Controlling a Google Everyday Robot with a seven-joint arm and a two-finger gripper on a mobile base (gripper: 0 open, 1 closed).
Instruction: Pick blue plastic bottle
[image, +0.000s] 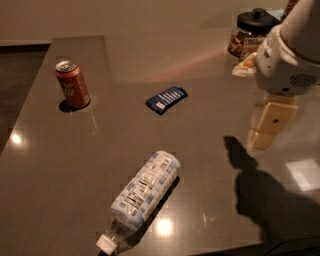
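The blue plastic bottle lies on its side near the front edge of the grey table. It is clear and ribbed, with a pale printed label, and its white cap points to the front left. My gripper hangs above the table at the right, under the white wrist housing. It is well to the right of the bottle and a little farther back, and it touches nothing. Its shadow falls on the table below it.
A red soda can stands upright at the back left. A small dark blue flat packet lies in the middle. A glass jar with a black lid stands at the back right, with something pale beside it. The table's front edge runs just below the bottle.
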